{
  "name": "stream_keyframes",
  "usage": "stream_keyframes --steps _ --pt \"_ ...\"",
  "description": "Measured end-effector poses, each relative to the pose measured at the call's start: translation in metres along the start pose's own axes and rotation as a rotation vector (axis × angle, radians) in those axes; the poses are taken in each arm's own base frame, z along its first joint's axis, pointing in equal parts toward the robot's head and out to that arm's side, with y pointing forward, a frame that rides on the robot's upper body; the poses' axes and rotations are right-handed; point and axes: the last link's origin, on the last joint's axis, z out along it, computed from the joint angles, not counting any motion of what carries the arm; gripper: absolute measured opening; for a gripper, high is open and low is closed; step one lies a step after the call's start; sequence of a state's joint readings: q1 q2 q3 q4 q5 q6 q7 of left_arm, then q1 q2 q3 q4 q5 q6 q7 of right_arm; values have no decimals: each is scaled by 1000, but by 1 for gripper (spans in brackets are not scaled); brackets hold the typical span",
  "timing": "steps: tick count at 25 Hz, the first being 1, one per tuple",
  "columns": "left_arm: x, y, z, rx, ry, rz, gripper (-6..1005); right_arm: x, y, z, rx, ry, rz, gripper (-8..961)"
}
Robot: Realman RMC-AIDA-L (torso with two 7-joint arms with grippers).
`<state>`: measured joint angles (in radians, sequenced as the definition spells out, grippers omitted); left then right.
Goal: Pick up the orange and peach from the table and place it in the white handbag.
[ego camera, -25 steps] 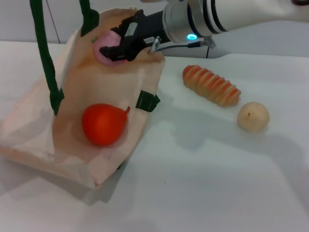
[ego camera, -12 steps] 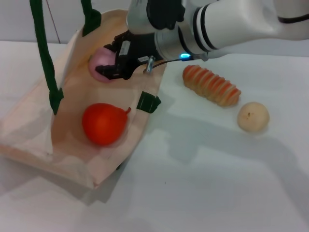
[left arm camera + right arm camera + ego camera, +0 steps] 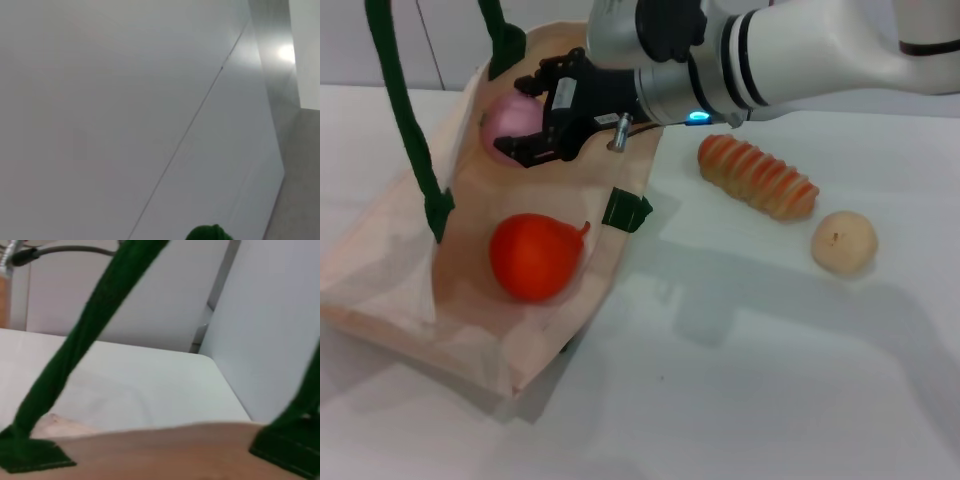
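The white handbag [image 3: 390,260] lies tilted open on the table, its green rope handles [image 3: 410,130] pulled up past the top of the head view. The orange [image 3: 533,256] rests inside it, near the front. The peach [image 3: 508,122] sits deeper in the bag against the fabric. My right gripper [image 3: 517,120] reaches in over the rim, its black fingers spread open around the peach. The right wrist view shows a green handle [image 3: 85,335] and the bag's fabric [image 3: 150,450]. A green handle tip [image 3: 205,233] shows in the left wrist view; the left gripper itself is out of sight.
A striped orange-and-beige roll [image 3: 757,176] lies on the white table to the right of the bag. A pale beige ball [image 3: 843,241] sits further right and nearer. Bare tabletop [image 3: 740,380] fills the front.
My right gripper has pushed leftward and deeper into the bag with the peach. Its fingers now stand wider apart around the fruit. The orange has stayed put.
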<state>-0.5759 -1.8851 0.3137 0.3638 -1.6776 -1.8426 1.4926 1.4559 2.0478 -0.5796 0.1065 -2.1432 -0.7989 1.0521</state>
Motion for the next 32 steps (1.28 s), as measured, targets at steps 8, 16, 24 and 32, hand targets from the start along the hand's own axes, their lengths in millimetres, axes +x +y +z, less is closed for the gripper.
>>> stream_keyframes --steps 8,16,24,32 --pt "4 -1 -13 34 18 8 133 15 -17 -19 50 -35 87 820" --pt "8 -7 -22 98 58 23 133 40 -43 -65 125 -101 228 890" --pt "-3 -24 -28 227 61 -2 292 68 -59 -114 260 -230 330 888" --pt "-24 -38 -30 341 58 155 470 104 -55 -157 475 -440 342 887"
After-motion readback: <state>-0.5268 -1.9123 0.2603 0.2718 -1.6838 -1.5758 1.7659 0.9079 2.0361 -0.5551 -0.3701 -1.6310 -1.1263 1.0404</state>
